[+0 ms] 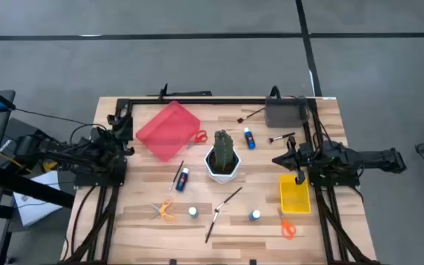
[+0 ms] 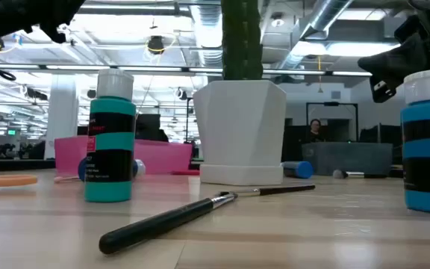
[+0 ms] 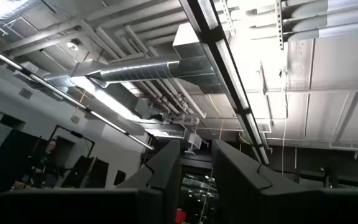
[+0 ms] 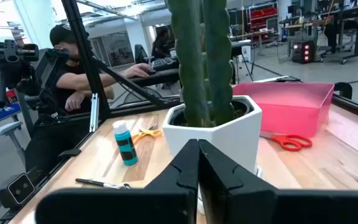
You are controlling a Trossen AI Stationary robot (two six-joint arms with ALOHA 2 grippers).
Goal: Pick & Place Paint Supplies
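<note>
While my two arms are lying folded low at opposite edges of the tabletop (image 1: 271, 228), I am keeping both hands off every paint supply. My left hand (image 1: 127, 131) is sitting at the left edge beside the pink bin (image 1: 168, 129), its wrist tipped upward so that it is looking at the ceiling pipes; its fingers (image 3: 166, 168) are standing slightly apart with a narrow gap and nothing in between. My right hand (image 1: 278, 159) is reaching inward from the right edge, level with the tabletop and pointing at the cactus in its white pot (image 1: 223, 156); its fingers (image 4: 182, 168) are pressed together, empty.

The supplies are lying scattered around me. One blue bottle (image 1: 182, 179) is lying on its side just left of the pot, with a thin brush (image 1: 177, 173) beside it, and another bottle (image 1: 249, 138) is lying up and to the right of the pot. Two more bottles are standing upright near the front edge, one (image 1: 193, 213) left of centre and one (image 1: 255, 215) right of centre. Two dark brushes are lying tip to tip, slanted between them. Two brushes (image 1: 252, 113) (image 1: 281, 138) are resting near the grey box (image 1: 285, 112) at the back. Red-handled scissors (image 1: 199, 137) are lying against the pink bin, orange scissors (image 1: 165, 211) are sitting front left, and another pair (image 1: 287, 228) is lying just below the yellow bin (image 1: 294, 196).
</note>
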